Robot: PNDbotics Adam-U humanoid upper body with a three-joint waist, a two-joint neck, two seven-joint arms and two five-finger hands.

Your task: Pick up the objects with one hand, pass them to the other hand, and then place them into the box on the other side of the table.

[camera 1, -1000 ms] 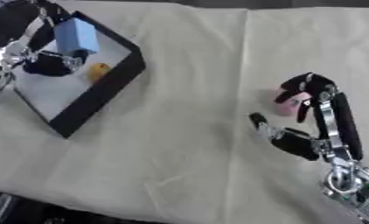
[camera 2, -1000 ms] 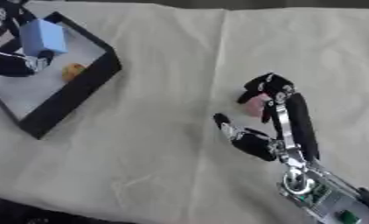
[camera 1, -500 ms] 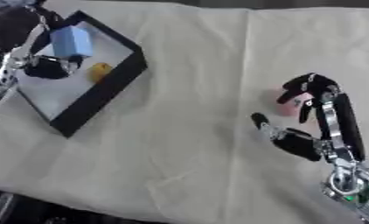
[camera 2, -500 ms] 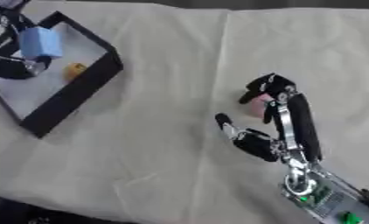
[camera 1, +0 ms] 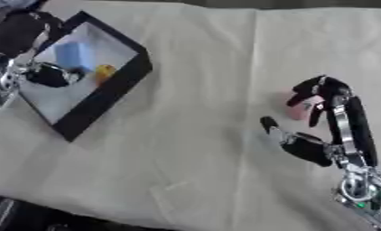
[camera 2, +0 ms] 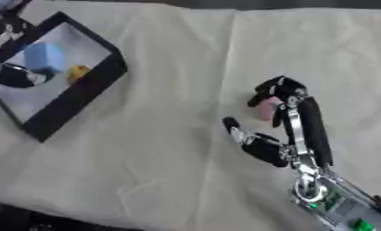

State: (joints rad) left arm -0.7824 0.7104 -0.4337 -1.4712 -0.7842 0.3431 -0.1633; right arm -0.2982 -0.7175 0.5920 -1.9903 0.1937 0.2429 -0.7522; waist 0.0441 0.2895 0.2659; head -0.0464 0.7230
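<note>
Cloth-covered table. Black-rimmed box at far left, containing a blue block and a small yellow piece. Left hand over the box; finger state indeterminate. Right hand, fingers curled over a pink object, thumb apart.

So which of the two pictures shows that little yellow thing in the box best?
The left eye view: the yellow thing sits well inside the picture, beside the blue block. The right eye view shows it too, only nearer the edge.
</note>
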